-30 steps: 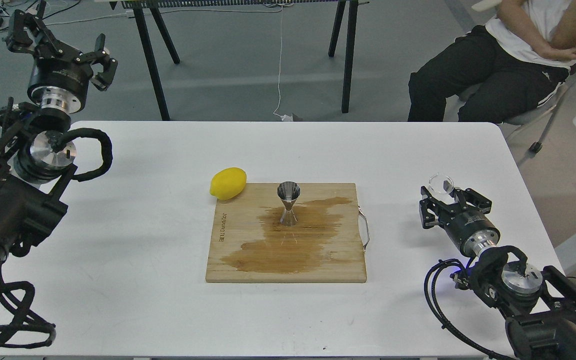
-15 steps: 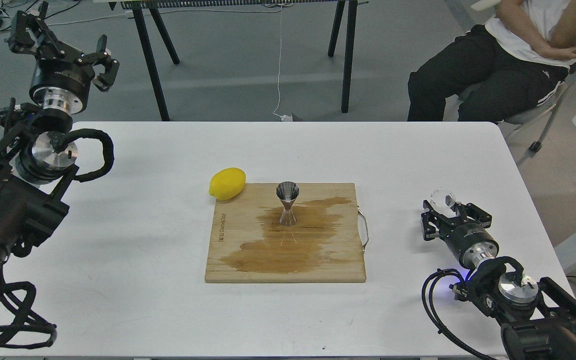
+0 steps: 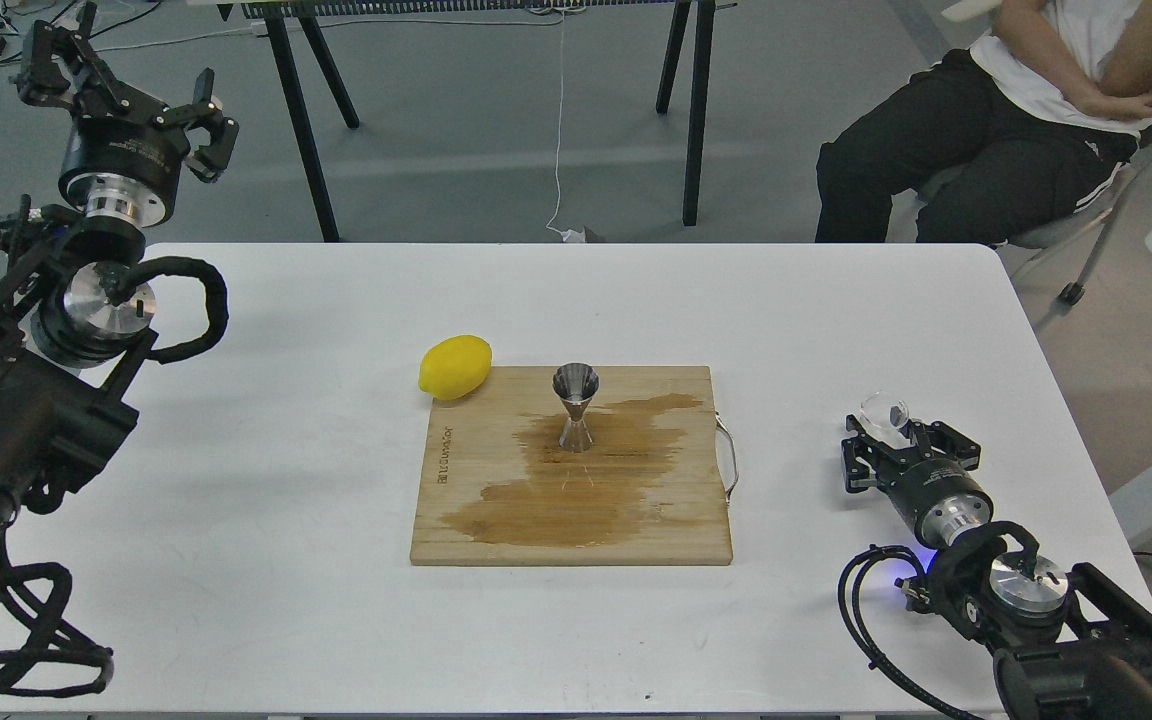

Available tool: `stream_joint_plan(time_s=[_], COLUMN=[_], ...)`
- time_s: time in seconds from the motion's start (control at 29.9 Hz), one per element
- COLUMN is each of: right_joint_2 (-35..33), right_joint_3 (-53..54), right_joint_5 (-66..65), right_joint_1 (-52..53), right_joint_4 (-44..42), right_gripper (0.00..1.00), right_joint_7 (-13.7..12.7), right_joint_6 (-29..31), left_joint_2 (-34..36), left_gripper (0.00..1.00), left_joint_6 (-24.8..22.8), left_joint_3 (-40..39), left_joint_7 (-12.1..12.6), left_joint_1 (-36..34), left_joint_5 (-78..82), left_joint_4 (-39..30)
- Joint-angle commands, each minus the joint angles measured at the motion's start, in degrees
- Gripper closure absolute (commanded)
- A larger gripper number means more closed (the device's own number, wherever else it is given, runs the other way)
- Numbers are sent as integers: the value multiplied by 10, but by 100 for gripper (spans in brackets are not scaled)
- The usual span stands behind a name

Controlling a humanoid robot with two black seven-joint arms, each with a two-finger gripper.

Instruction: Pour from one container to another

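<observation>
White counter (image 3: pixel 266 480) carries wet-stained wooden cutting board (image 3: pixel 496 530) w/ steel jigger (image 3: pixel 574 405) upright at ctr, lemon (image 3: pixel 455 367) touching board's far-left corner; R gripper (image 3: pixel 881 440) jaws grasping clear glass cup (image 3: pixel 884 410) well right of board; L gripper (image 3: pixel 116 85) jaws released.

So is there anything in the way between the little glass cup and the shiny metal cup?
Nothing I can see. The glass cup sits at the right gripper, off to the right. Between it and the metal cup there is only bare table and the wet cutting board. The lemon lies on the far side.
</observation>
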Motion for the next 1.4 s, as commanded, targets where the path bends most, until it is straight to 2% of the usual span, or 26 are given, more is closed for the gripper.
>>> stream_joint_plan(time_s=[0.0,0.1,0.23,0.33,0.4,0.63,0.7,0.73,0.94,1.07,1.2,1.37], right_joint_2=[0,0,5,6,5,5,6,6,5,-2,-40,-107], right_joint_3=[-5,-5,-5,-5,-5,-3,-3,-2,-5,-6,-7,-6], right_joint_5=[0,0,0,0,0,0,0,0,-1,-6,-31,-94], right_joint_1=[0,0,0,0,0,0,0,0,4,18,58,122], right_joint_4=[0,-1,-3,-3,-3,-2,-2,-2,13,35,45,49], right_gripper=[48,58,56,47,35,22,13,1,1,1,1,1], right_joint_7=[-1,-2,-1,-1,0,0,2,2,5,2,4,5], right_joint_6=[11,11,9,9,10,11,11,11,21,74,124,130], left_joint_2=[0,0,0,1,1,1,1,1,1,3,6,10], left_gripper=[0,0,0,0,0,0,0,0,0,0,0,0], left_joint_6=[0,0,0,0,0,0,0,0,0,0,0,-4], left_joint_3=[0,0,0,0,0,-1,-1,-1,0,-2,-3,1], left_joint_7=[0,0,0,0,0,0,0,0,0,0,0,2], left_joint_1=[0,0,0,0,0,0,0,0,0,0,-1,1], left_joint_5=[0,0,0,0,0,0,0,0,0,0,0,0], left_joint_4=[0,0,0,0,1,0,0,0,0,0,-1,-1])
